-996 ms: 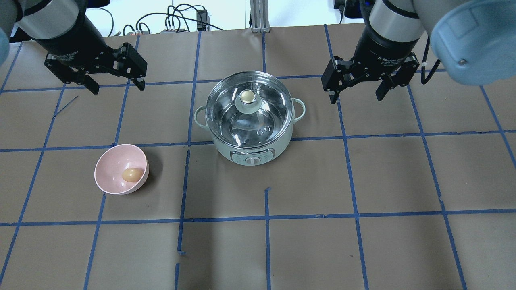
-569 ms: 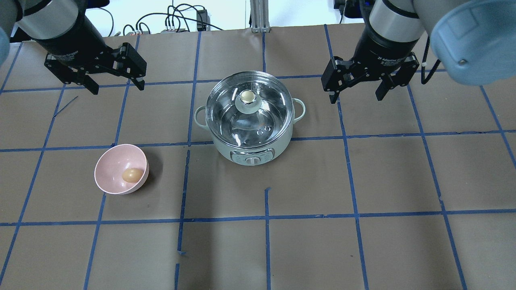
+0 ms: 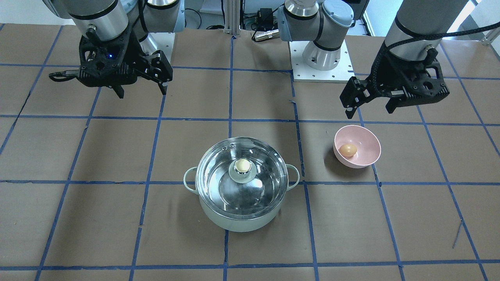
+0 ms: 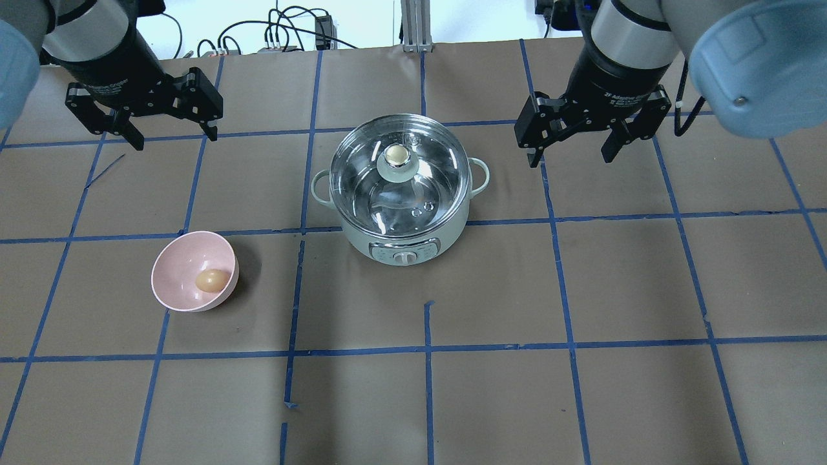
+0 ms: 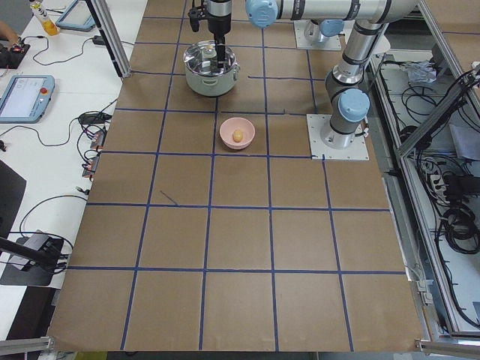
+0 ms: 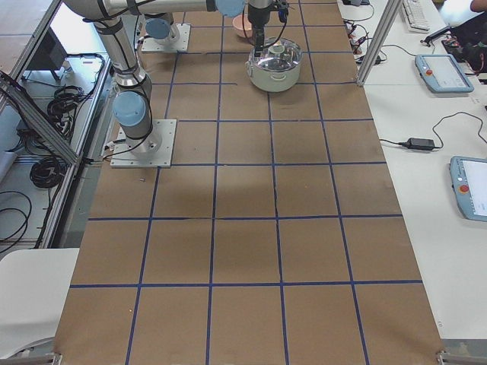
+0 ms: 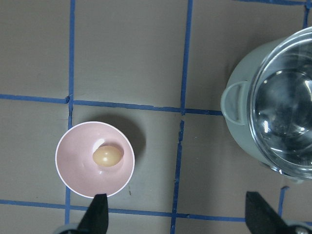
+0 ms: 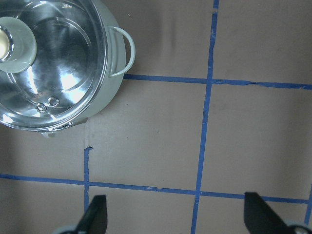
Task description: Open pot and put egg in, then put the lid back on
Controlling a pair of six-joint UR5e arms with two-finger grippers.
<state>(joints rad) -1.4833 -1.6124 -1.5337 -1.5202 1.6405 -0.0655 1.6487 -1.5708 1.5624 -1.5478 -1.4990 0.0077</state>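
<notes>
Ana: Pink bowl (image 4: 173,258), and the egg (image 4: 212,279) sits inside it. Did anything move?

Ben: Only a bit. The left pincer (image 4: 174,140) has slid a little to its own left, away from the pot (image 4: 402,240). The right pincer (image 4: 572,159) has stayed put.

Ana: Are they holding anything?

Ben: No. Both are spread wide with nothing in them. They hang above the brown table (image 4: 581,400).

Ana: Where is the egg from the left pincer?

Ben: Out in front of it and lower down, well apart. Its own camera looks down on the bowl.

Ana: And the pot?

Ben: Between the two pincers, a bit in front of both. The right pincer is well above and away from the side handle (image 4: 481,175). The lid (image 4: 381,200) is on the pot, with its knob (image 4: 397,155) sticking up in the middle.

Ana: So what does that mean?

Ben: I think nothing is done yet. The lid must come off first, and the knob looks like the place to grab. The small slide brought the left pincer only a little closer to the egg, so I guess it is just getting ready.
</notes>
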